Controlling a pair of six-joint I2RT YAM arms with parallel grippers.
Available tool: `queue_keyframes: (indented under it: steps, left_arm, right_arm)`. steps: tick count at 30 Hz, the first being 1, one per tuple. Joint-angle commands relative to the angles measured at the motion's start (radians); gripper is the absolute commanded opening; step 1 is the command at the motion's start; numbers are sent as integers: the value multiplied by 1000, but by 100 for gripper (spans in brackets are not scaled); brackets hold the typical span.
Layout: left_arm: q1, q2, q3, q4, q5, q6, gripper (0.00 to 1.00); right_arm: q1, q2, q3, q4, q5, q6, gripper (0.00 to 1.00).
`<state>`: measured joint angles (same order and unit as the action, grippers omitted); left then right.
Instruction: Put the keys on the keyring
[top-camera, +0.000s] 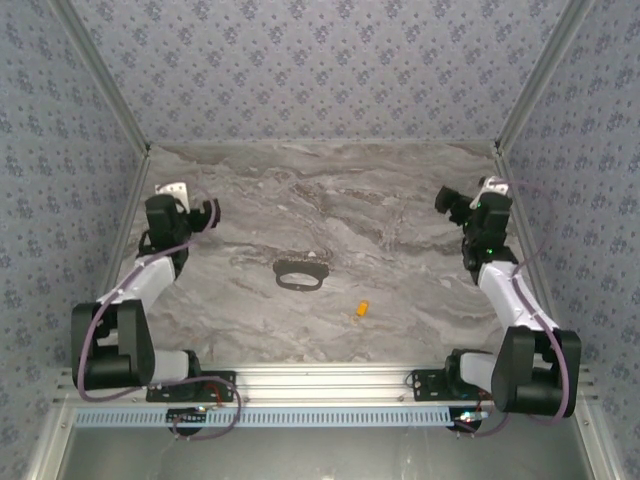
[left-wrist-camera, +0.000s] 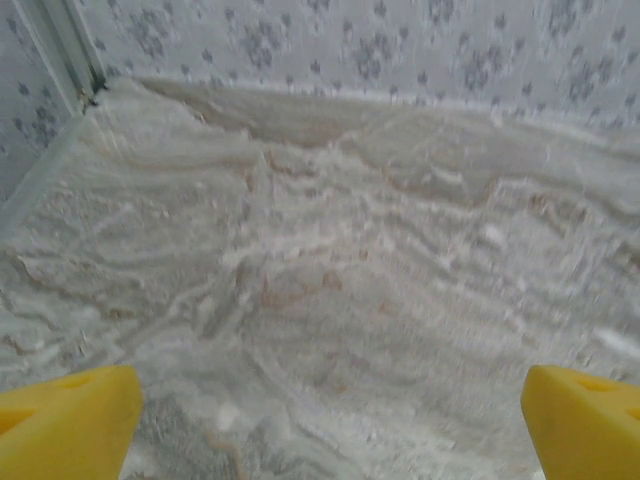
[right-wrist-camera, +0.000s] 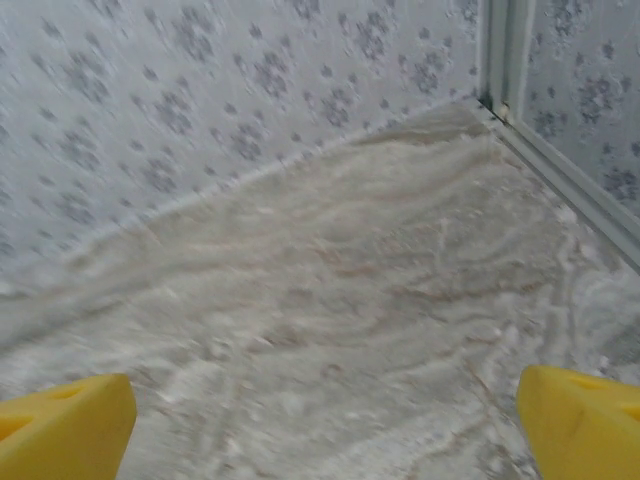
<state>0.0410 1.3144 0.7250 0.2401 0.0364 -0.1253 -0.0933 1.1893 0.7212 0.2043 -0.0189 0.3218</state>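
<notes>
Left gripper (top-camera: 204, 212): jaws spread wide, nothing between them, touching nothing. We see it from above at the far left of the tabletop (top-camera: 400, 250), close to the left wall. In its wrist view the two yellow fingertips (left-wrist-camera: 65, 425) sit at opposite bottom corners, with bare marbled surface between them.

Right gripper (top-camera: 452, 202): likewise released and empty, poised at the far right near the right wall. Its own yellow fingertips (right-wrist-camera: 60, 425) are equally far apart over bare surface.

Keyring (top-camera: 300, 273): a thin grey oval loop lying flat near the middle of the tabletop, between the two arms and well apart from both grippers. We cannot resolve its edge texture at this size.

Key (top-camera: 362, 309): a tiny yellow-orange oblong piece, lying loose to the near right of the keyring and not touching it. It is not threaded on the loop.

Tabletop: grey-beige stone pattern with wavy veins, matte. Walls (top-camera: 320, 60): pale blue-grey paper with a small repeating floral motif, and metal strips in the corners.
</notes>
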Motion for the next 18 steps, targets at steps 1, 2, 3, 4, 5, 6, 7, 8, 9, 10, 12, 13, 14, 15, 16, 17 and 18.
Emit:
queue_keyframes:
  steps: [1,2,3,4,5,6,7,8,9,10,12,13,14,15,16,17,18]
  left_arm:
    - [-6,-38,137,-345,-1,-156,98]
    - [-15,-38,172,-413,6,-181,98]
    - [-28,-38,206,-481,4,-216,98]
    - [-41,-38,231,-532,12,-238,98]
    - [-54,-40,245,-571,10,-256,98]
    - [-70,-44,249,-600,8,-286,98]
    - [-81,-46,250,-621,25,-313,98]
    - [-92,-46,250,-636,38,-335,98]
    - [-107,-44,251,-655,38,-368,98]
    - [-122,-40,252,-670,42,-396,98]
    - [-158,-34,254,-695,38,-452,98]
    - [-180,-32,254,-704,34,-479,98]
    - [-199,-28,255,-710,31,-501,98]
    - [-221,-24,256,-715,30,-527,98]
    - [-243,-16,258,-718,33,-548,98]
    - [-262,-7,264,-723,31,-565,98]
    - [-286,7,275,-740,25,-584,98]
  right_arm:
    - [15,24,69,-257,-240,137,96]
    - [32,36,89,-279,-268,141,93]
    - [60,51,107,-294,-301,139,89]
    - [96,69,131,-329,-310,127,85]
    - [129,88,155,-368,-316,112,82]
    - [172,111,179,-413,-332,94,79]
    - [218,140,206,-463,-328,79,76]
    - [255,161,223,-489,-338,67,74]
    - [295,187,234,-510,-351,61,72]
    - [331,209,245,-530,-352,60,70]
    - [380,246,248,-536,-377,63,67]
    - [402,263,247,-541,-385,68,66]
    - [417,279,243,-542,-406,68,66]
    - [431,297,241,-543,-432,69,64]
    - [442,314,240,-546,-455,72,62]
    - [450,327,236,-544,-475,79,62]
    - [460,345,233,-538,-498,86,61]
